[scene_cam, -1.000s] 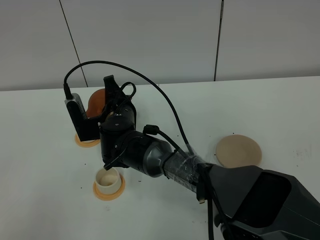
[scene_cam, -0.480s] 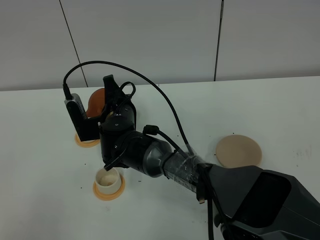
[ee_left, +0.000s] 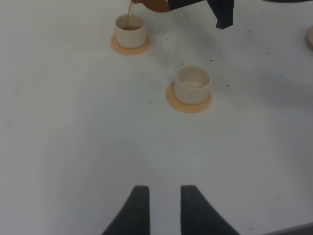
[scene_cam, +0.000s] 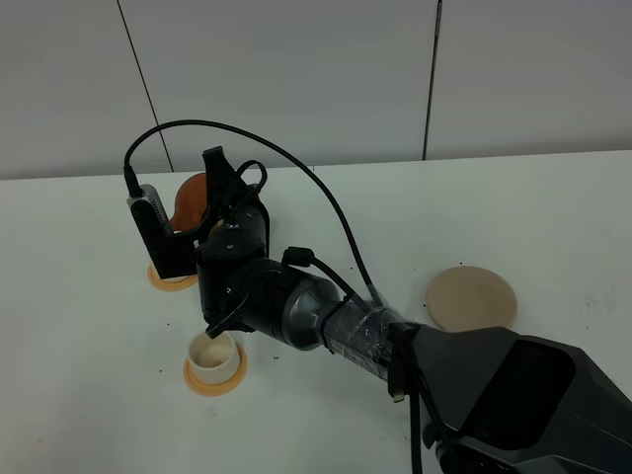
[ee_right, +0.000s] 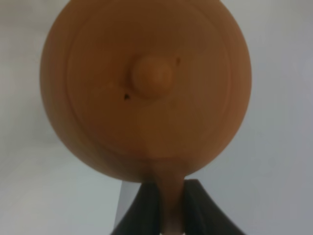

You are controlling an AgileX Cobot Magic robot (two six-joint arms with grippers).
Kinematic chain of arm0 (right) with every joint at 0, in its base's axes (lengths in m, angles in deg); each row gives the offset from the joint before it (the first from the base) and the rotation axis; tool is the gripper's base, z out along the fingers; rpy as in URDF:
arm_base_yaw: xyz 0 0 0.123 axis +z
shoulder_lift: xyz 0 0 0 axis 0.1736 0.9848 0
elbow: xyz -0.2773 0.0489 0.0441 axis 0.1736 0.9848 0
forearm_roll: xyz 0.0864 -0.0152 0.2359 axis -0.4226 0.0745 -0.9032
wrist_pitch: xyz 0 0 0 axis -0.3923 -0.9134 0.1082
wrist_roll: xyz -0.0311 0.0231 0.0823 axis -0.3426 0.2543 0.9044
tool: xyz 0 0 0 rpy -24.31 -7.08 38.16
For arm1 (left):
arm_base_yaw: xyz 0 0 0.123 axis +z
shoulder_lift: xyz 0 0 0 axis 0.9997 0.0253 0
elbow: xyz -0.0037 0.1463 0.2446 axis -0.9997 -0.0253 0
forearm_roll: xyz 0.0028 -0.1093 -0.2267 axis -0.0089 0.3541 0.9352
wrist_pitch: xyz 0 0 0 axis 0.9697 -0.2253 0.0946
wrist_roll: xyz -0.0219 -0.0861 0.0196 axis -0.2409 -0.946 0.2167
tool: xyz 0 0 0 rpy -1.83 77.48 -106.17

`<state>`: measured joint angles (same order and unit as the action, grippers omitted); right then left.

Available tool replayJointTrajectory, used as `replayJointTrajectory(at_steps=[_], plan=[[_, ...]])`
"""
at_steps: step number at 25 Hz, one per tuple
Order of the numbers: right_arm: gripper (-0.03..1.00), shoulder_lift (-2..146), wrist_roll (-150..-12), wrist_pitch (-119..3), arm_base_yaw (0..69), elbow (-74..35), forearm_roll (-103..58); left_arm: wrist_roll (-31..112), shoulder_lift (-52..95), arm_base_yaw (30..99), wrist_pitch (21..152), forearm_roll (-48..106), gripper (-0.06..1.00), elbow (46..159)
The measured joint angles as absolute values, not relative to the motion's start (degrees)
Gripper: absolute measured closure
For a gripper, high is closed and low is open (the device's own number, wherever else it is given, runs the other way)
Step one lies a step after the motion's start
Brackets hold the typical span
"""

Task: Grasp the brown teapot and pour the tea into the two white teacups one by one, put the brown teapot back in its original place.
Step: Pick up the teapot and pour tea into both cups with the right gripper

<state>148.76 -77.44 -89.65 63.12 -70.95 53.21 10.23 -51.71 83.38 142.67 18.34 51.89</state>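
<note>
A white table (scene_cam: 553, 207) carries everything. The right arm (scene_cam: 286, 306), dark and thick, reaches across the table away from the flat round beige disc coaster (scene_cam: 471, 298), which lies bare. The round reddish-brown clay teapot (scene_cam: 188, 200) with its small knobbed lid is well apart from that coaster, far to its left in the high view and a little further back. The teapot is held tipped over one of the two small cream-white cylindrical teacups (ee_left: 130, 30). A thin brown stream of tea (ee_left: 129, 12) runs from its spout into this cup, which shows brown liquid inside. The other white teacup (scene_cam: 214, 355) stands nearer the coaster than the first, still well left of it and further forward. Each cup sits on its own small orange-tan round saucer (ee_left: 188, 103). The right pincer (ee_right: 170, 188) is clamped on the teapot's handle. The left pincer (ee_left: 163, 196) hangs above bare table with a narrow gap between its fingers, holding nothing.
</note>
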Motion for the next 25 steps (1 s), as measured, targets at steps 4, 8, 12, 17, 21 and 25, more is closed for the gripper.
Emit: replayJointTrajectory(at_steps=[4, 8, 12, 17, 21, 25], plan=[[0.87, 148.8, -77.4, -89.7, 63.1, -70.9, 53.3, 10.2, -51.7, 83.4, 142.7, 18.3, 0.72, 51.9], [0.87, 148.8, -77.4, -89.7, 63.1, -70.9, 53.4, 10.2, -51.7, 83.4, 142.7, 18.3, 0.72, 51.9], [0.87, 148.8, -77.4, -89.7, 63.1, -70.9, 53.4, 10.2, -51.7, 83.4, 142.7, 18.3, 0.72, 51.9], [0.87, 148.8, -77.4, -89.7, 63.1, -70.9, 53.3, 10.2, -51.7, 83.4, 142.7, 18.3, 0.72, 51.9], [0.87, 148.8, -77.4, -89.7, 63.1, -70.9, 53.2, 10.2, -51.7, 83.4, 142.7, 18.3, 0.72, 51.9], [0.87, 148.8, -77.4, -89.7, 63.1, -70.9, 53.2, 10.2, -51.7, 83.4, 142.7, 18.3, 0.72, 51.9]])
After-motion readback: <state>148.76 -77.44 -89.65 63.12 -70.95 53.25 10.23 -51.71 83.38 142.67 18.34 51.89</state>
